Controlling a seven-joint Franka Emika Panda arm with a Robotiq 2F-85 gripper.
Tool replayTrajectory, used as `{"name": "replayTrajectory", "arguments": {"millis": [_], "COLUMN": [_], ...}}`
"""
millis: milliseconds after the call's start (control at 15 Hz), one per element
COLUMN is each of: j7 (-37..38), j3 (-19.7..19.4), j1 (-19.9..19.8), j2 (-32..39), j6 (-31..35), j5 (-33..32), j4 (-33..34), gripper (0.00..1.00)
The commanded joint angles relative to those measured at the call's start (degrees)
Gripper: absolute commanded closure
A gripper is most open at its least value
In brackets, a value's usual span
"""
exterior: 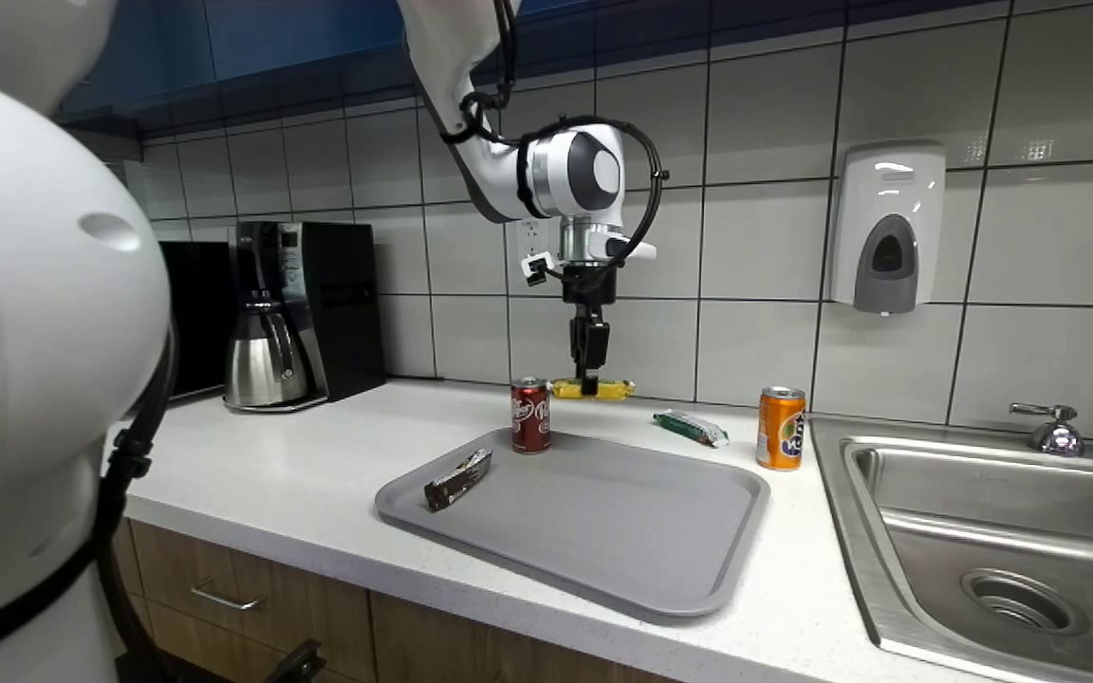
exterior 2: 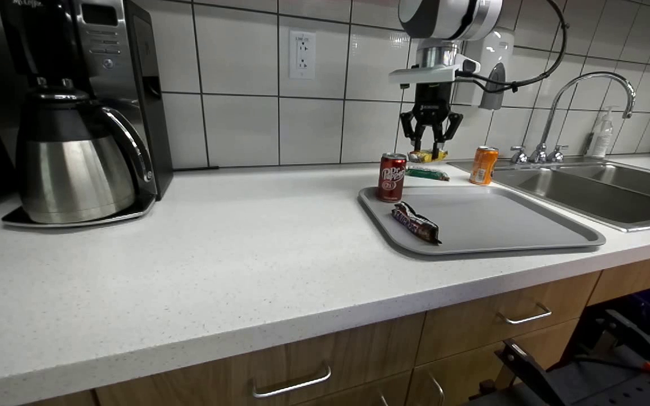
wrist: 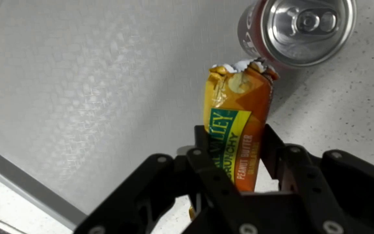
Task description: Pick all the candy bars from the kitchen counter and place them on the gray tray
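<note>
On a white surface [exterior 2: 235,248], a gray tray [exterior: 613,512] bears one dark-wrapped candy bar [exterior: 457,480] at left. The tool [exterior 2: 426,150] clasps a Crunchy peanut butter bar [wrist: 239,100] aloft near the tray's far side, undelivered; a green-wrapped bar [exterior: 692,428] beyond awaits pickup.

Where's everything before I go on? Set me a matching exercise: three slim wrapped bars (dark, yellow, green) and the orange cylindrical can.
1. slim dark wrapped bar
2. slim yellow wrapped bar
3. slim green wrapped bar
4. orange cylindrical can

A. clamped in the black gripper
B. standing near the steel sink
C. lying on the flat gray tray
D. lying directly on the white countertop

Pairs: 1-C; 2-A; 3-D; 4-B
</note>
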Motion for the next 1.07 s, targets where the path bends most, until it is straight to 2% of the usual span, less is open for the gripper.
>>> {"name": "replayTrajectory", "arguments": {"millis": [0,1000], "j7": [-1.16,-0.63], "j3": [-0.04,-0.43], "j1": [-0.08,0.28], "j2": [-2.69,-3.66], "j6": [-0.31,1.52], "j5": [-0.94,-4.91], "j4": [-4.08,-11.1], "gripper": [0.82,0.82]}}
